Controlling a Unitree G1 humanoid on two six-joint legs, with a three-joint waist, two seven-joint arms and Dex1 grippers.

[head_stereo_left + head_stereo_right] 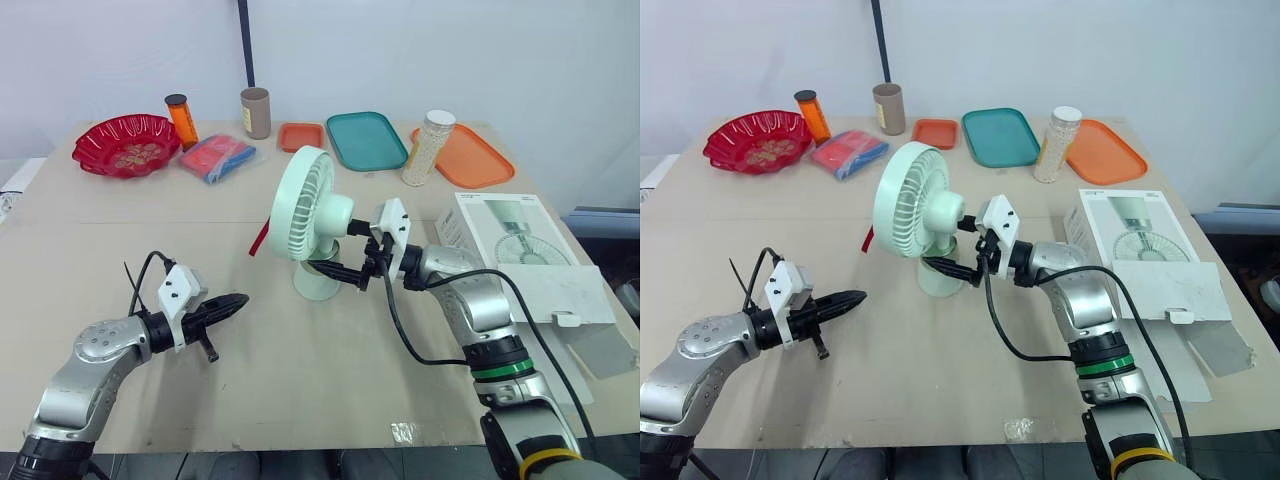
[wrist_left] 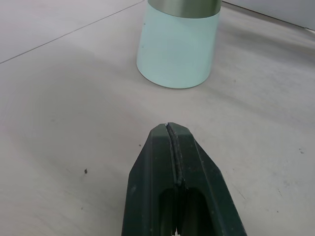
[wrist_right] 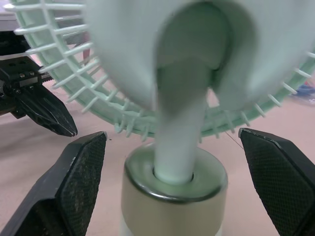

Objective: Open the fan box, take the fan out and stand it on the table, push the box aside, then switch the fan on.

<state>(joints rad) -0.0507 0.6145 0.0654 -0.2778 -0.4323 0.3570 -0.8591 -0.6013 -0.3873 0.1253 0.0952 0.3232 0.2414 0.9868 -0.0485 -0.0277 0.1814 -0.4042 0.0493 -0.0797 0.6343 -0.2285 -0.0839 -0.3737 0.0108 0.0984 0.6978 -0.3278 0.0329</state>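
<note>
The mint-green fan [image 1: 312,215] stands upright on its round base [image 2: 177,49] at the middle of the table, its grille facing left. My right gripper [image 1: 347,256] is open behind it, one finger on each side of the stem and base [image 3: 174,184], not touching them. To the left of the fan, my left gripper [image 1: 238,301] is shut and empty, low over the table, its tip [image 2: 170,132] pointing at the base a short way off. The white fan box [image 1: 520,262] lies at the right with its flap open.
Along the back stand a red bowl [image 1: 127,145], an orange bottle [image 1: 182,120], a brown cylinder [image 1: 256,112], a blue and red packet [image 1: 216,157], a small orange tray [image 1: 301,136], a teal tray [image 1: 366,140], a bead jar [image 1: 428,148] and an orange tray [image 1: 470,157].
</note>
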